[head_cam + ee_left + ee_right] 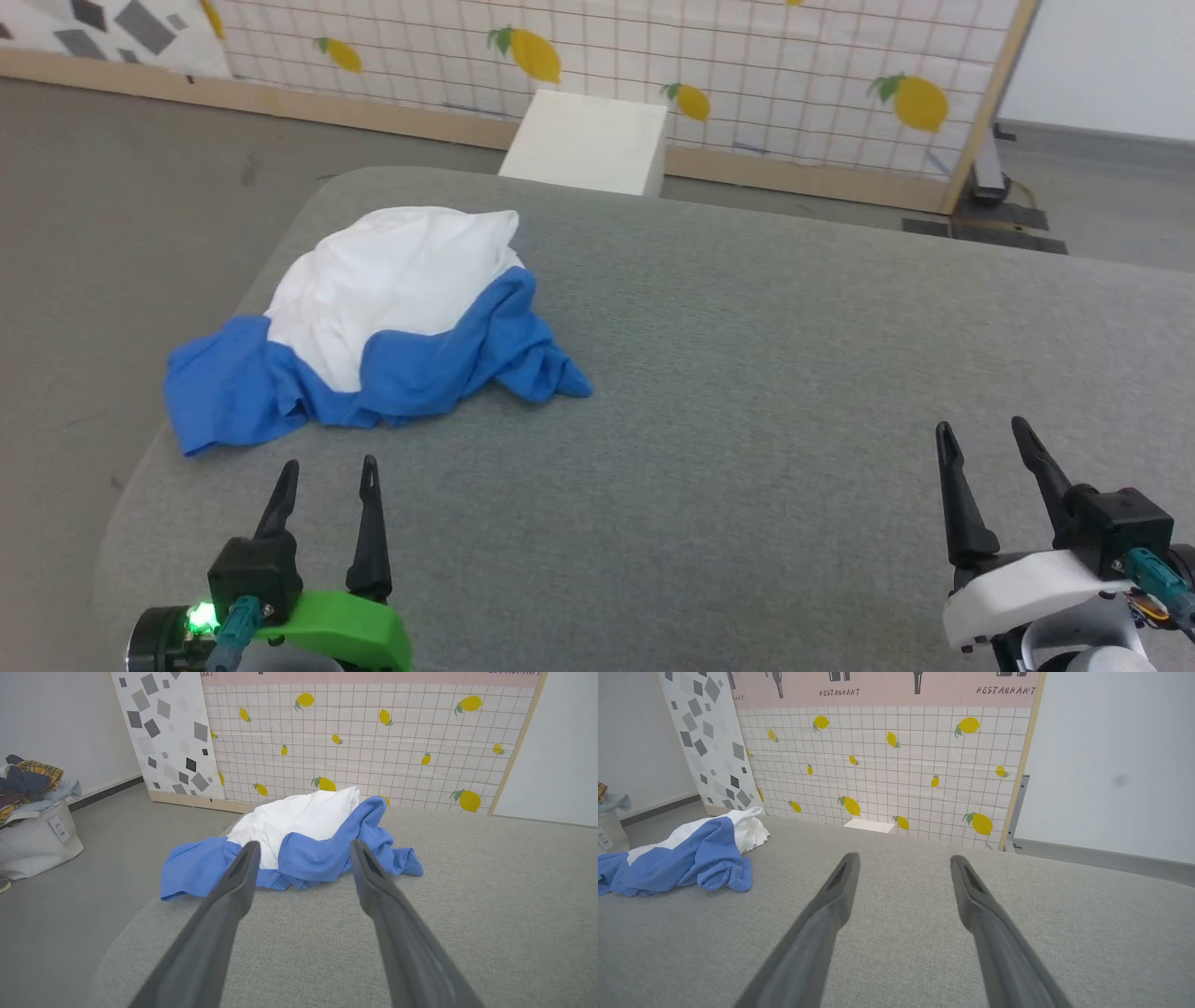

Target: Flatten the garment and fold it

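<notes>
The garment [392,308] lies crumpled in a heap on the left part of the grey padded table [794,355], white cloth on top and blue folds along its near edge. One blue part hangs over the table's left rim. My left gripper [329,467] stands open just in front of the heap, apart from it; in the left wrist view the garment [303,835] shows between and beyond the open left gripper [303,851]. My right gripper [980,429] is open over bare table at the lower right, far from the garment [682,854]. The right gripper [901,863] holds nothing.
A white box [588,140] stands beyond the table's far edge, before a lemon-patterned tiled panel [709,65]. A bag of clothes [32,812] sits on the grey floor to the left. The table's left corner is rounded.
</notes>
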You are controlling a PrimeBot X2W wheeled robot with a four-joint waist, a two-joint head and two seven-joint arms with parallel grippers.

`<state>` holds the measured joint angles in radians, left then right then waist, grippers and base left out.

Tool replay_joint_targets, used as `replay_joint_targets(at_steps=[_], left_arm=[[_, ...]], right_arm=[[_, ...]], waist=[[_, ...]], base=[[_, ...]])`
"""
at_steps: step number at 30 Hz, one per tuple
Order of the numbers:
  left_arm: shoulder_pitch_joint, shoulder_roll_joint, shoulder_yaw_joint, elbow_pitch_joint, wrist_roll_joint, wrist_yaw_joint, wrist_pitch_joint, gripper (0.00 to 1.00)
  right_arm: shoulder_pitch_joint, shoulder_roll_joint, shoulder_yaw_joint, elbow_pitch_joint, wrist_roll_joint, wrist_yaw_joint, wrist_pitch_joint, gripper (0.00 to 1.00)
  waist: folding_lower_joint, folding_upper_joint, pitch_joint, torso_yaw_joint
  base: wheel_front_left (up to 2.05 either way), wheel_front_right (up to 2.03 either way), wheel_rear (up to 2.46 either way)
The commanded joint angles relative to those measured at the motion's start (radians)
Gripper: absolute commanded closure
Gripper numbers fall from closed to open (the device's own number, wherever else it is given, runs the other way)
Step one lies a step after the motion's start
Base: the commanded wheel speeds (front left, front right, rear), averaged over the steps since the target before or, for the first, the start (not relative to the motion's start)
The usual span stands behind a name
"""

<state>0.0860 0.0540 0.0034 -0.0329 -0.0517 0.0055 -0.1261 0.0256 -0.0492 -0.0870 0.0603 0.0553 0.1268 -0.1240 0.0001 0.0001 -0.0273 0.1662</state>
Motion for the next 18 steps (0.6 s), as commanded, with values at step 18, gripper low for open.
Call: replay_joint_targets(at_steps=[18], left_arm=[[0.038,-0.002,0.017,-0.003,-0.012,0.003,-0.044,0.00]], right_arm=[[0.009,-0.001,0.016,0.051,0.019,0.003,-0.046,0.00]], waist=[[-0.0001,-0.0001,-0.012,0.152]], base=[[0.00,0.00,0.00]])
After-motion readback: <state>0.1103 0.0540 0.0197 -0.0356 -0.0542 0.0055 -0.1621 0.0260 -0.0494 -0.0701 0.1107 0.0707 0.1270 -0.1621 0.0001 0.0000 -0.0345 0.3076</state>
